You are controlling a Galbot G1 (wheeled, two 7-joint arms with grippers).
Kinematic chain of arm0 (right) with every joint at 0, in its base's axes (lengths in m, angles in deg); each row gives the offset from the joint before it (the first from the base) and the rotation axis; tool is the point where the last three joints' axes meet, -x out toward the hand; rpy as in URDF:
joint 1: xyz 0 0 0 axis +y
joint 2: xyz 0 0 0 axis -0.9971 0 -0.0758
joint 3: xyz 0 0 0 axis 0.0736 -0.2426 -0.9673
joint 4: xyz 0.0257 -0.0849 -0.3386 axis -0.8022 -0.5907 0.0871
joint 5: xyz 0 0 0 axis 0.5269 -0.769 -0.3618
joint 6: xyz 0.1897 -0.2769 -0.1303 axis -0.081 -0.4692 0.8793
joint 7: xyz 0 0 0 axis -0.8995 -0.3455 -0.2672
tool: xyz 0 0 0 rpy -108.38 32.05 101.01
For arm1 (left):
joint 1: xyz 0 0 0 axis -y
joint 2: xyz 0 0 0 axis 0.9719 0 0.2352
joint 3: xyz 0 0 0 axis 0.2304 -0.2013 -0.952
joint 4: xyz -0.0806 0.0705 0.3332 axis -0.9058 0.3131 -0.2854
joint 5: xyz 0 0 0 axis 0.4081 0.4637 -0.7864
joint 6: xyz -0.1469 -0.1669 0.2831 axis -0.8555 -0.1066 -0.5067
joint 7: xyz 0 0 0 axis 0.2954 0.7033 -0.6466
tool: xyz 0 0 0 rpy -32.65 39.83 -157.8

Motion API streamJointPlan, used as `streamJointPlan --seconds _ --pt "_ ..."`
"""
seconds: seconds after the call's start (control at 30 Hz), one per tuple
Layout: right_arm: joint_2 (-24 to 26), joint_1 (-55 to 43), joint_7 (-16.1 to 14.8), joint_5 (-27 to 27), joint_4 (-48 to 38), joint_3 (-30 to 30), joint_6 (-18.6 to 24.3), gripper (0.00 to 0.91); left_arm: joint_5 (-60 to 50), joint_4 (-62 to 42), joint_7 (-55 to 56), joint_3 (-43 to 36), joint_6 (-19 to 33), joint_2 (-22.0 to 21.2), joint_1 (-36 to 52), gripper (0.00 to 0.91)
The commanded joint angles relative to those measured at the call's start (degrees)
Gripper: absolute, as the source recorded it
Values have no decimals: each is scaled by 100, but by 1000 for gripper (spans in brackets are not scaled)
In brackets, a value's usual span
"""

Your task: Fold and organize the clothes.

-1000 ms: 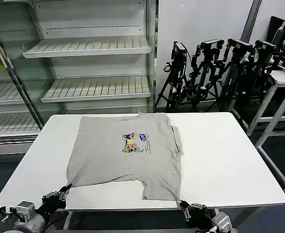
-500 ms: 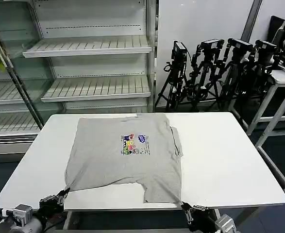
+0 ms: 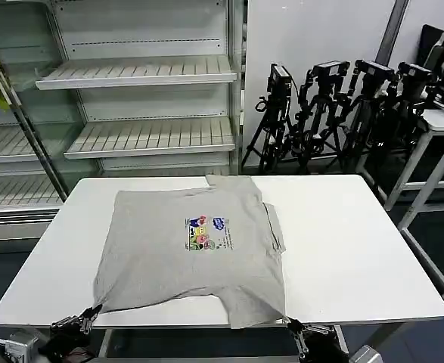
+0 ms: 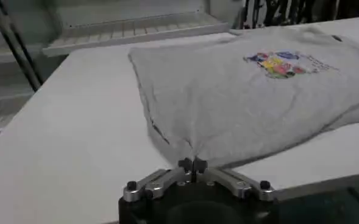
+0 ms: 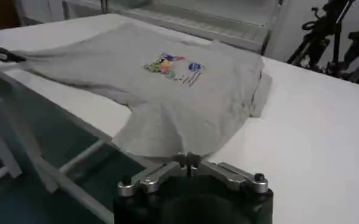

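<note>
Left gripper [image 4: 192, 163] [image 5: 189, 159] pinching shirt [image 3: 191, 249] hem, right pinching sleeve

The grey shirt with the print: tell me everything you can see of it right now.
The grey shirt looks like soft cotton, short-sleeved, with a small multicoloured print on the chest. It lies print-up and mostly flat on the white table, collar toward the right, one side folded under so a layer pokes out. Its near side reaches the table's front edge. The left gripper is shut on a hem corner, the right gripper on a sleeve end.

left pincer [image 3: 88, 315] clamped shut, right pincer [image 3: 292, 327] likewise, both low
</note>
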Motion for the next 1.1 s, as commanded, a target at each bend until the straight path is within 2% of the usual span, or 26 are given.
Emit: streamJointPlan --seconds 0.03,0.1,0.2,0.4,0.53,0.83,1.1 --pt "56 -9 234 84 110 383 119 0 -12 192 8 151 67 15 -79 60" --pt "8 -522 209 14 -87 182 213 0 -24 49 -8 89 94 16 163 50" --pt "-169 -1135 9 -101 -490 2 475 0 -78 -183 -54 -40 170 17 556 60" --pt "-386 -2206 -190 -340 -1268 -852 733 0 -65 -639 -114 -270 232 84 1413 60" --pt "-490 -3013 -253 -376 -1685 -1438 751 0 -51 -929 -115 -508 255 156 1952 60" --pt "-1077 -5144 -334 -480 -2684 -2978 717 0 -331 -1921 -196 -1681 339 5 3437 50" --pt "-1402 -6691 -368 -426 -3433 -4080 690 0 -456 -2477 -206 -2077 398 -22 4360 60"
